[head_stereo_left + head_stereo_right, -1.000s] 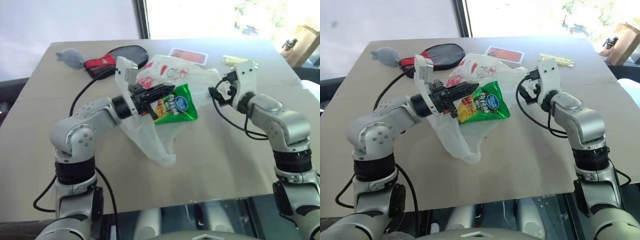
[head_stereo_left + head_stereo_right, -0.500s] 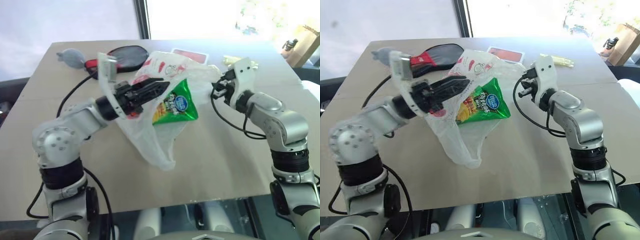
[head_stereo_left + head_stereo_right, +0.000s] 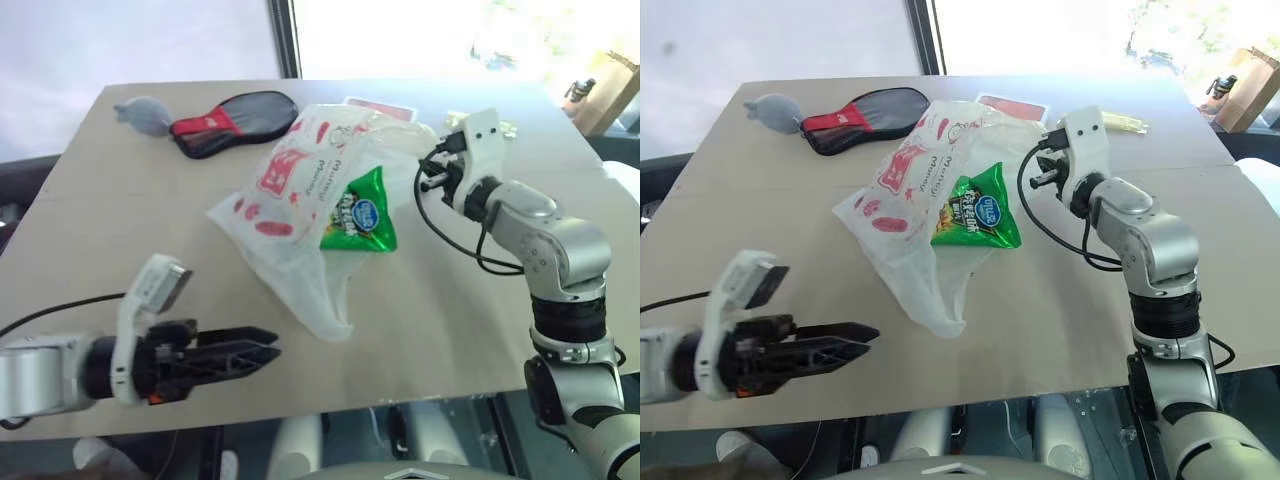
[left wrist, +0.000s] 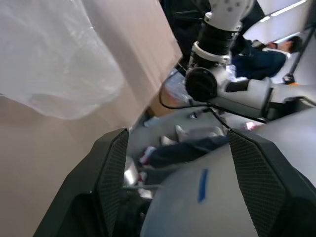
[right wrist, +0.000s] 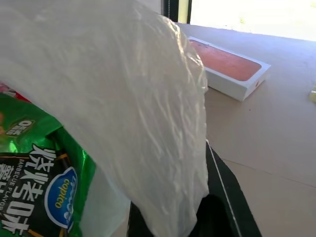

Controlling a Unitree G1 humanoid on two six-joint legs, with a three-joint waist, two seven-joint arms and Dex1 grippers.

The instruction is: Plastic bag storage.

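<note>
Tabletop (image 3: 440,330): carrying plastic bag (image 3: 300,190), chip packet (image 3: 358,212) half inside.
Right gripper (image 3: 432,172): pinching bag's far-right edge.
Left gripper (image 3: 262,348): gaping, empty, near-left.
Risk: packet sliding out, film tearing.

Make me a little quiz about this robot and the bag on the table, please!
1. True or false: the left pincer is holding the bag.
2. What pokes out of the bag? A) a green chip packet B) a banana C) a blue cup
3. Which pincer grips the bag's edge?

Key
1. False: it is open, near the table's front edge, apart from the bag.
2. A
3. The right pincer, shut on the thin plastic and holding that side up.
</note>
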